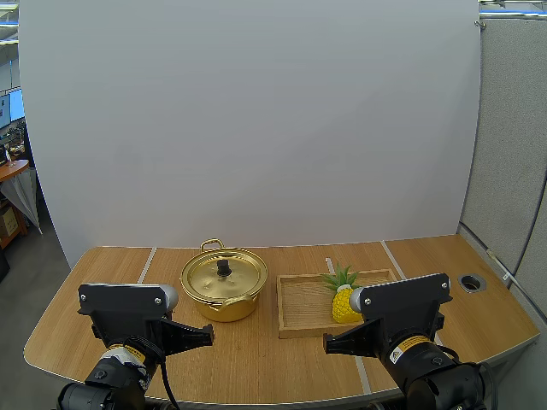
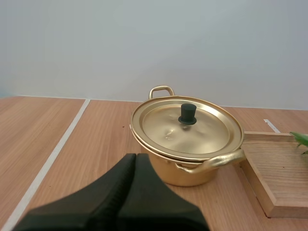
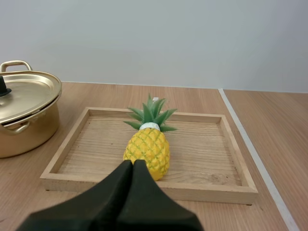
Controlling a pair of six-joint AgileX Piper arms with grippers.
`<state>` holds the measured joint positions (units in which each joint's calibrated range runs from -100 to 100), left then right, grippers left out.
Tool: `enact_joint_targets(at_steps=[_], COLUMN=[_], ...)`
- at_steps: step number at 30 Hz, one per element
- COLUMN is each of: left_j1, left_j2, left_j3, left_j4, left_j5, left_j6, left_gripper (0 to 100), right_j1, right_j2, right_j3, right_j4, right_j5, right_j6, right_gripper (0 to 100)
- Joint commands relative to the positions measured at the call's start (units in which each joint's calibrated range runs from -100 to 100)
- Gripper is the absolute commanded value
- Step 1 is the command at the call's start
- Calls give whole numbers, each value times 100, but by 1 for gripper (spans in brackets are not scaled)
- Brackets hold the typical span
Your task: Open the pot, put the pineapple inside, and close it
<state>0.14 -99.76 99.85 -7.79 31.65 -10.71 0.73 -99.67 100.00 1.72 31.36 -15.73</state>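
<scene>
pot (image 1: 224, 286): lid (image 1: 224, 275) on, mid-bench (image 1: 256, 363), just left of wooden tray (image 1: 299, 312) | pineapple (image 3: 147, 149): lying in tray, leaves toward back edge, right arm partly covering it in the high view | left gripper (image 2: 135, 156): fingers pressed together, empty, front edge, facing pot | right gripper (image 3: 132, 162): fingers together, empty, facing pineapple

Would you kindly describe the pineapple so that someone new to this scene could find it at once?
On the wooden table, look right of the golden pot to the shallow wooden tray. The pineapple lies inside it, leaves pointing toward the table's far edge. It alone is yellow with a green crown.
</scene>
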Motion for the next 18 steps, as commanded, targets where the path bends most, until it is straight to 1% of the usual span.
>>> enact_joint_targets(at_steps=[1, 18], left_j1=[-6, -6], left_j2=[-24, -24], left_j3=[15, 15], left_j4=[-5, -119], left_j5=[16, 34], left_j6=[-39, -39], left_gripper=[0, 0], right_j1=[-27, -27], right_j2=[-33, -33], right_j3=[0, 0], right_j4=[8, 8], right_j5=[-26, -26], right_j6=[2, 2], right_gripper=[0, 0])
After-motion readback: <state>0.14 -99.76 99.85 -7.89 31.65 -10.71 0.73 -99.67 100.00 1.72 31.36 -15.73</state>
